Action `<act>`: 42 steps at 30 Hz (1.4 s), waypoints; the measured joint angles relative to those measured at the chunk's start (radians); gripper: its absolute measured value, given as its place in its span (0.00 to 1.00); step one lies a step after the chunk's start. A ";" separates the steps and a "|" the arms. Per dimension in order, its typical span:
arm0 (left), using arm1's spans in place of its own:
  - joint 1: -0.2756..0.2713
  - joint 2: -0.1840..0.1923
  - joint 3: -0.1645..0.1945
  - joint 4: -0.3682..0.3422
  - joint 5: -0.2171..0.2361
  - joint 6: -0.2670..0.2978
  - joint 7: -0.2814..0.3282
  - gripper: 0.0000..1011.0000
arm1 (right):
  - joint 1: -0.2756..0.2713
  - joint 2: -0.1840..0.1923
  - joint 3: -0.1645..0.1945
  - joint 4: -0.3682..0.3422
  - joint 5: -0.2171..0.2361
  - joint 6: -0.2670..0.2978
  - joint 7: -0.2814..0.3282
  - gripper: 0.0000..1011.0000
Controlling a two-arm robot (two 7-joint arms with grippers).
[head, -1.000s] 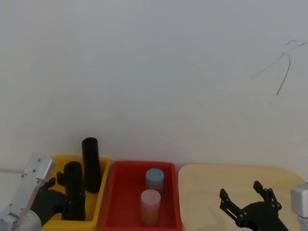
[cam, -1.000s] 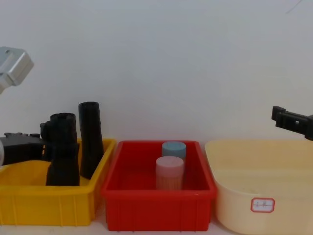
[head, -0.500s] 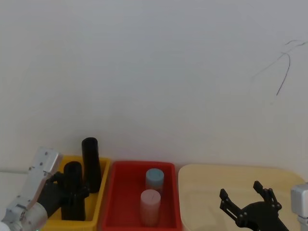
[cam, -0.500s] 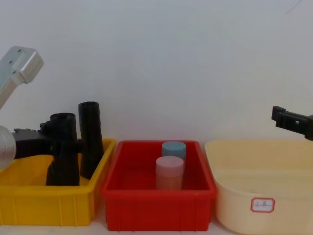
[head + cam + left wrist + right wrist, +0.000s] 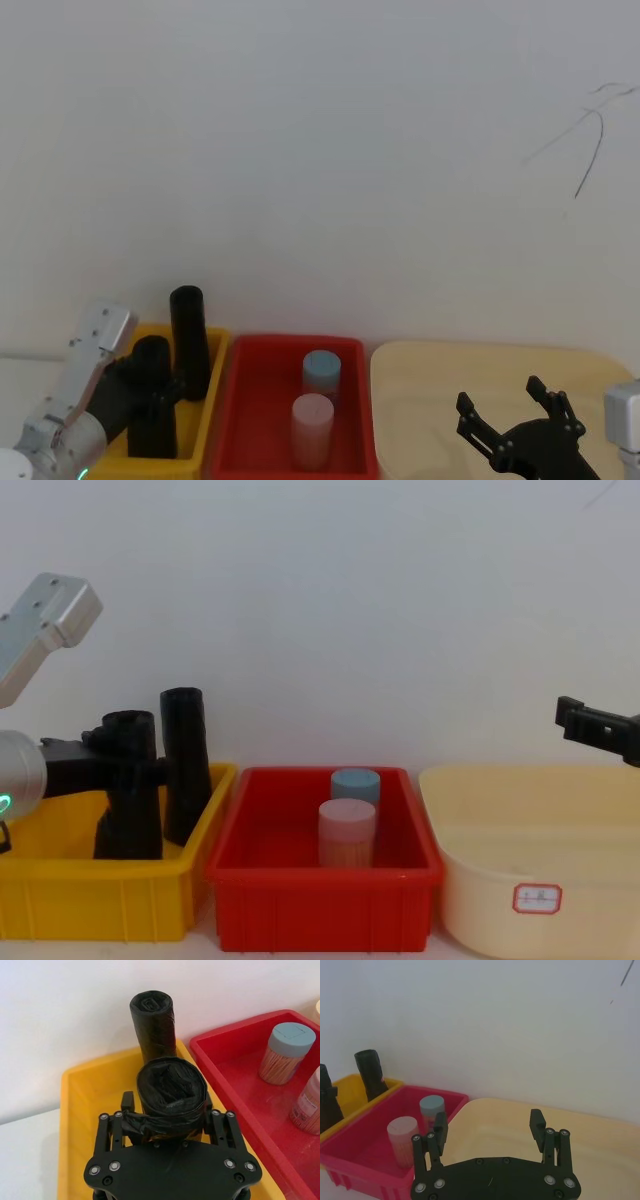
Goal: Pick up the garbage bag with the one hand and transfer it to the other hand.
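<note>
The thick, wrinkled black plastic garbage bag (image 5: 172, 1091) stands upright in the yellow plastic bin (image 5: 100, 895), long axis vertical, rolled end up; the black left gripper (image 5: 170, 1116) pinches it just below its top; the black right gripper (image 5: 488, 1120) hovers spread above the beige basin (image 5: 600, 880).

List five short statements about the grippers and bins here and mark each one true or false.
1. The left gripper grips the garbage bag inside the yellow bin. True.
2. The garbage bag hangs in the air above the bins. False: it stands in the yellow bin, beside the slimmer black roll.
3. The red bin holds a blue-capped container and a pink one. True.
4. The right gripper holds the pink container. False: it is open and empty, over the cream tub.
5. The slimmer black roll lies in the red bin. False: it leans upright in the yellow bin.
</note>
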 joint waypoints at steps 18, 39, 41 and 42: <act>-0.013 -0.006 0.003 0.016 0.005 -0.001 -0.003 0.43 | 0.000 0.000 0.000 0.000 0.000 0.000 0.000 0.99; -0.016 0.001 0.002 -0.010 0.004 -0.020 -0.048 0.39 | 0.000 0.000 0.000 0.000 0.000 0.000 0.000 0.99; -0.021 0.002 0.000 -0.019 0.002 -0.023 -0.055 0.39 | 0.000 0.000 0.000 0.000 0.000 0.000 0.000 0.99; -0.023 0.002 -0.001 -0.022 0.001 -0.024 -0.058 0.39 | 0.000 0.000 0.000 0.000 0.000 0.000 0.000 0.99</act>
